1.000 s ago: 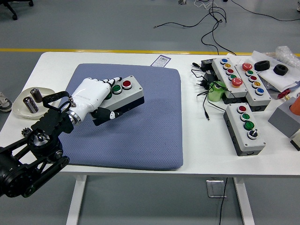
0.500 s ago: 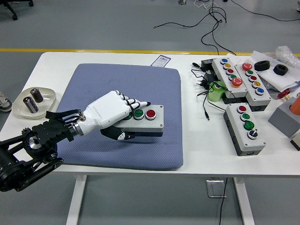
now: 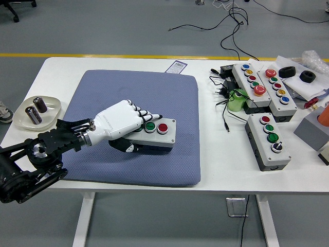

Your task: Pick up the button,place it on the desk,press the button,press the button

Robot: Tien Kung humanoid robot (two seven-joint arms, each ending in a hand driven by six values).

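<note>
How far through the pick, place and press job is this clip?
Picked up: the left hand grips the grey button box, fingers over its top, thumb underneath. Placing is in hand: the box sits low over the blue mat, not released. Both presses on its green button and red button remain.

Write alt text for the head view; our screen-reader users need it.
The robot's left hand grips a grey button box with green and red buttons on a blue mat. More button boxes and cables lie to the right on the white table.
</note>
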